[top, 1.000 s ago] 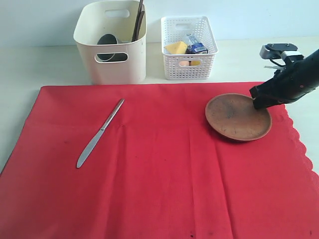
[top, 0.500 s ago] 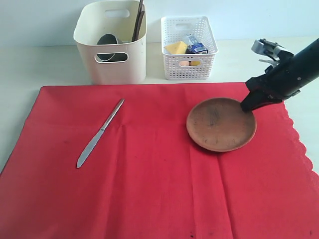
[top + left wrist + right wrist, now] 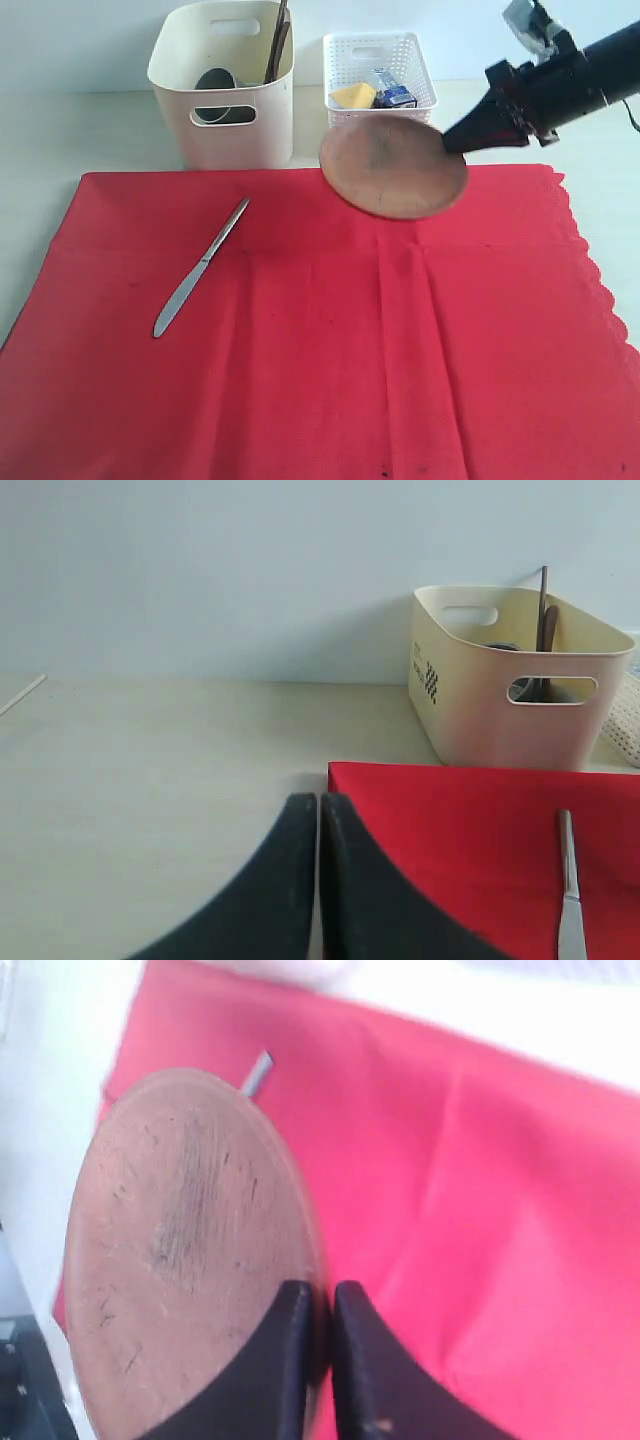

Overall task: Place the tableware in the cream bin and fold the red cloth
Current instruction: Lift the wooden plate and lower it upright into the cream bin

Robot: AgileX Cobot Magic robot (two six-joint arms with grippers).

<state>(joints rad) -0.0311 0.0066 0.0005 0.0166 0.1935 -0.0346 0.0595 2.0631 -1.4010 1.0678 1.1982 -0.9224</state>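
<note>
Round brown plate [image 3: 392,168] held aloft by its rim.
It is pinched by the right gripper [image 3: 452,140] above the bright-red cloth [image 3: 320,340], near the tall cream plastic bin [image 3: 220,135]; the left gripper [image 3: 318,815] is pressed together.

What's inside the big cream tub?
A steel cup and some dark long handles poking up. The walls of the tub hide whatever else lies at the bottom.

Bright, even light — shadows faint and soft
Exterior and left wrist views are sharp; the right wrist view is blurred, its pale counter [image 3: 500,1015] blown out to white — the red cloth [image 3: 480,1210] looks saturated.
</note>
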